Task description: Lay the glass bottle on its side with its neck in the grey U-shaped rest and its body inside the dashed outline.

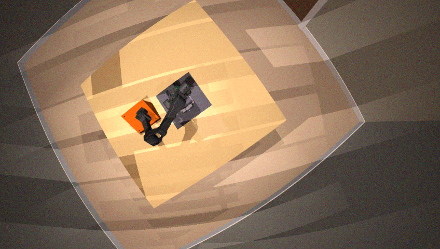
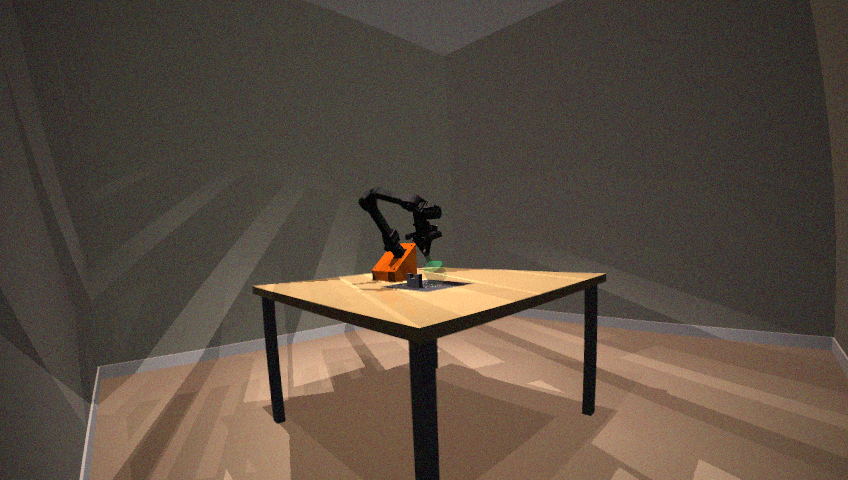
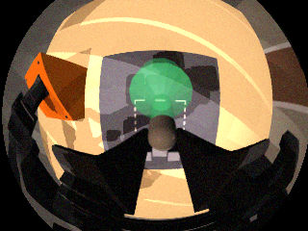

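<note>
- Green glass bottle (image 1: 176, 87) (image 2: 433, 265) (image 3: 161, 82), translucent, tilted, hangs over the mat, its brown round top gripped by the black pincer (image 1: 177, 90) (image 2: 427, 256) (image 3: 162, 133).
- U-shaped grey rest (image 1: 187, 108) (image 2: 414, 281) (image 3: 160, 156) stands apart below.
- Flat grey square mat (image 1: 202, 103) (image 2: 455, 284) (image 3: 113, 87) lies inside the pale wooden tabletop's (image 1: 216, 132) (image 2: 505, 291) (image 3: 120, 29) edges.

We're in a plain, walled room set up like a small robotics lab: a black jointed robot arm (image 1: 173, 112) (image 2: 379, 220) stands on a wedge-shaped orange base (image 1: 131, 118) (image 2: 383, 272), on a pale wooden table with dark legs (image 1: 216, 148) (image 2: 487, 294), beneath grey-green walls (image 2: 642, 148).
</note>
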Controlling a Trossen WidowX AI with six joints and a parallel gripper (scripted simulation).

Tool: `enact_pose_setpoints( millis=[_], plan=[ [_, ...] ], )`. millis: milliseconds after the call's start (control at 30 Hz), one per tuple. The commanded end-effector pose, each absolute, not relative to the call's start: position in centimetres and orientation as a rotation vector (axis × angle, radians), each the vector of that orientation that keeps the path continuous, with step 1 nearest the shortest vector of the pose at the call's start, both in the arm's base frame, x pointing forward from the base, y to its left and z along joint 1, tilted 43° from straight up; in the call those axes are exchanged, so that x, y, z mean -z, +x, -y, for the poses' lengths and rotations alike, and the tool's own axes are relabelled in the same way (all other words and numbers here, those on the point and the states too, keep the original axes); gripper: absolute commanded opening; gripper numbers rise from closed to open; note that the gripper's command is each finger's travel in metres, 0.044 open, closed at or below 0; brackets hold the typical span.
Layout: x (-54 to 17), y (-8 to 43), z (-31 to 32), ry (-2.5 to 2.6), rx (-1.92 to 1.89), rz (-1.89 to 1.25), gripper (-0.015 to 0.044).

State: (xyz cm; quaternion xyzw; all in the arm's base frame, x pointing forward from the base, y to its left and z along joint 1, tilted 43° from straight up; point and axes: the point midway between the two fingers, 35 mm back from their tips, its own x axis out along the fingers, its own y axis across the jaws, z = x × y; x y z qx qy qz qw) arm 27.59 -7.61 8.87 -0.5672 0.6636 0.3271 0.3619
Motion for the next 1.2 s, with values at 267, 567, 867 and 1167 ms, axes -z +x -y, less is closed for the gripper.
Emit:
enact_pose_setpoints(
  millis=[267, 567, 867, 1167],
  plan=[
    [-9.7, 27.3, 9.3, -1.459, -0.848, -1.703, 0.01],
    [-10.2, 27.1, 10.3, -1.455, -0.86, -1.687, 0.01],
    [-10.5, 26.9, 11.4, -1.452, -0.87, -1.672, 0.01],
    [-10.8, 26.7, 12.6, -1.451, -0.876, -1.658, 0.01]
  ],
)
